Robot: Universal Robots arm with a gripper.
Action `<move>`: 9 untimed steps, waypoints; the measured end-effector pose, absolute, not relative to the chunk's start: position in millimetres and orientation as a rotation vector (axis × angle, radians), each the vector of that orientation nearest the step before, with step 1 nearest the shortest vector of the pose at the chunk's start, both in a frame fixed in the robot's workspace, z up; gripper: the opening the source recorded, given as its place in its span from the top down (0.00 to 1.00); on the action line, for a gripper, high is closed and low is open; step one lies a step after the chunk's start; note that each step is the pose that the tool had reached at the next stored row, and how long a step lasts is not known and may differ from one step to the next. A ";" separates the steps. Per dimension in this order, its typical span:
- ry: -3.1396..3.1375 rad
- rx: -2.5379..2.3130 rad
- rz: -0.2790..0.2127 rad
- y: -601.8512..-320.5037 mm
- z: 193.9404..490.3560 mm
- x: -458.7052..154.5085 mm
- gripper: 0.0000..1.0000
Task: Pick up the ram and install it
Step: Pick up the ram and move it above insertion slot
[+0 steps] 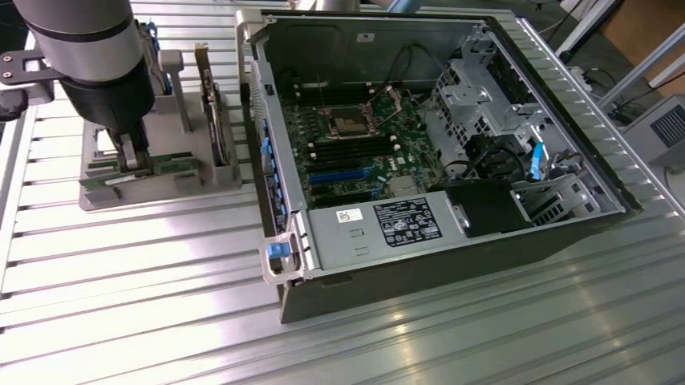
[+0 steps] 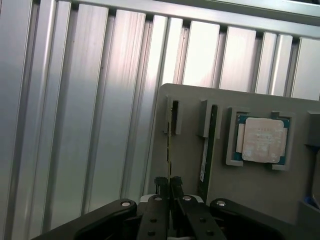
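The tool is clamped on the upper edge of the long, thin green ram stick, upright in the grey plastic holder's edge-most slot. Bare ribbed aluminium counter lies just beyond.

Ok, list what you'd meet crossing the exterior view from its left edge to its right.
Gripper → upright expansion card → blue latch on the computer case → processor socket → metal drive cage.
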State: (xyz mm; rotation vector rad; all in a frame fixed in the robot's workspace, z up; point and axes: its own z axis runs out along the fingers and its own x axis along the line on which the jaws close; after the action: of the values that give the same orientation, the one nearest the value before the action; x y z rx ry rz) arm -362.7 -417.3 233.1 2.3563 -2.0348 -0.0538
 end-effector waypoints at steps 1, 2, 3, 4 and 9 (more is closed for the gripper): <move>-2.035 2.356 -0.054 -417.3 234.7 -362.8 0.86; -2.035 2.356 -0.054 -417.3 238.6 -362.7 0.86; -2.035 2.356 -0.054 -417.2 242.7 -362.7 0.86; -2.035 2.356 -0.054 -417.3 247.6 -362.7 0.86; -2.035 2.356 -0.054 -417.3 261.0 -362.8 0.86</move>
State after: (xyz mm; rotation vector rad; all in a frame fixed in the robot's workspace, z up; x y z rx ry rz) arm -362.8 -417.3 261.0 2.3564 -2.0348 -0.0539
